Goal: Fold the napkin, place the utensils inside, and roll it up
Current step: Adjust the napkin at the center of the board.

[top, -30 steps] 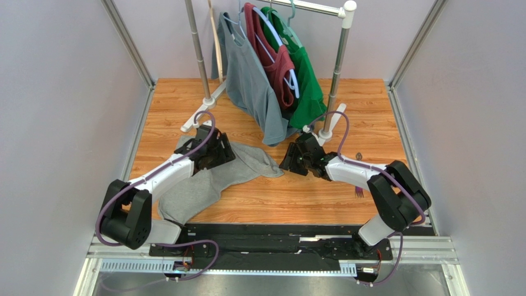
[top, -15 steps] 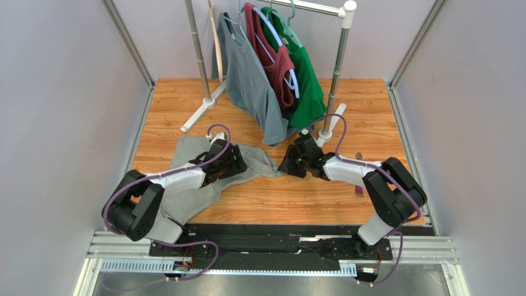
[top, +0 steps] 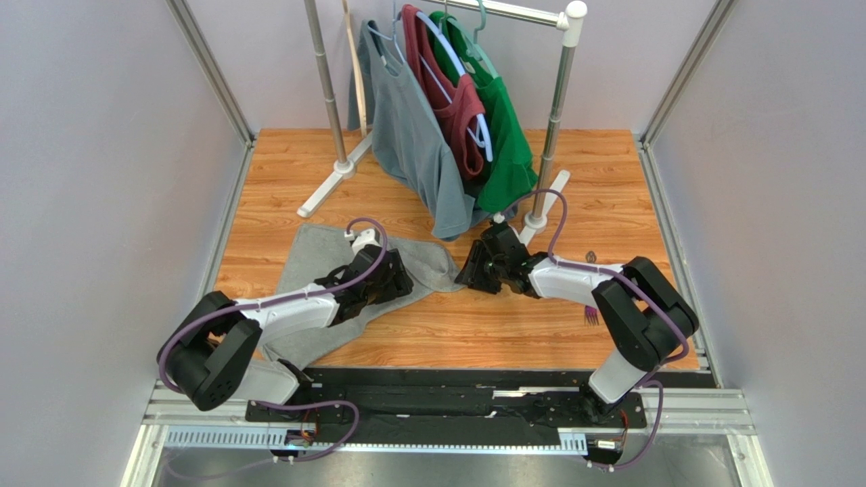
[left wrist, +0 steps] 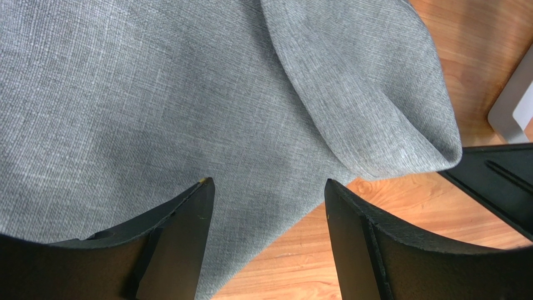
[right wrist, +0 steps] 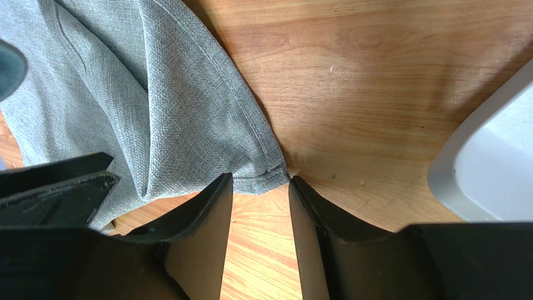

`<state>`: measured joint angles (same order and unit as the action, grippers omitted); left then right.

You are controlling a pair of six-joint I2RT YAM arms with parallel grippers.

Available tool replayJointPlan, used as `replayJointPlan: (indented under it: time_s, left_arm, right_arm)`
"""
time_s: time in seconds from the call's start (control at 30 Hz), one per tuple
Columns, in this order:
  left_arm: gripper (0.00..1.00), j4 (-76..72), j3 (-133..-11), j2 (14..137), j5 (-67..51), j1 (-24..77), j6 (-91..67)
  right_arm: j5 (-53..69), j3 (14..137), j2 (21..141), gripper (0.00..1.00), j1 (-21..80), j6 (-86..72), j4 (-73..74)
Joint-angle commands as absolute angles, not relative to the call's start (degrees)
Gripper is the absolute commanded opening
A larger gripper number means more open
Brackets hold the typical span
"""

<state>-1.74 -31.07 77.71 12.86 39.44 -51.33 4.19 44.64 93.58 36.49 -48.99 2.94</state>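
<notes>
Napkin [top: 310, 254] lies rumpled left-centre on the counter [top: 457, 335], its 3 o'clock corner sitting between the part-spread jaws of the right gripper [right wrist: 259, 181], not pinched yet. Left gripper [left wrist: 266, 187] hovers spread wide over the cloth's middle.

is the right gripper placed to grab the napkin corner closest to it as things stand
Probably yes. The right gripper has its jaws apart, and the hemmed corner of the napkin lies right at their tips, flat on the table. Nothing else sits between them.

Heather-grey napkin [top: 305, 256], orange-brown wood-grain table [top: 610, 193]
</notes>
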Motion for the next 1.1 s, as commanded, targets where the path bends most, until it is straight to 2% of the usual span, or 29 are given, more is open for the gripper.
replayJointPlan:
  time_s: [0.0, 0.07, 0.47, 0.57, 1.07]
  left_arm:
    - [0.75, -2.3, -31.5, 74.8, 17.4, 41.4, -52.3]
    - [0.75, -2.8, -30.9, 75.2, 17.1, 41.5, -52.7]
    - [0.75, -3.4, -24.0, 73.5, 15.4, 41.7, -57.7]
    - [0.75, -2.2, -23.4, 72.0, 16.1, 41.6, -57.7]
    - [0.75, -1.8, -19.8, 71.2, 16.4, 41.6, -59.2]
  right_arm:
    - [1.4, 44.6, 94.8, 0.42, 36.9, -50.0, 3.9]
    - [0.8, 44.7, 95.1, 0.41, 36.8, -50.0, 4.1]
    - [0.1, 46.3, 96.9, 0.18, 35.7, -48.2, 4.6]
    - [0.1, 47.4, 96.4, 0.0, 34.6, -47.4, 5.0]
    - [5.0, 55.6, 90.7, 0.0, 26.4, -45.7, 9.9]
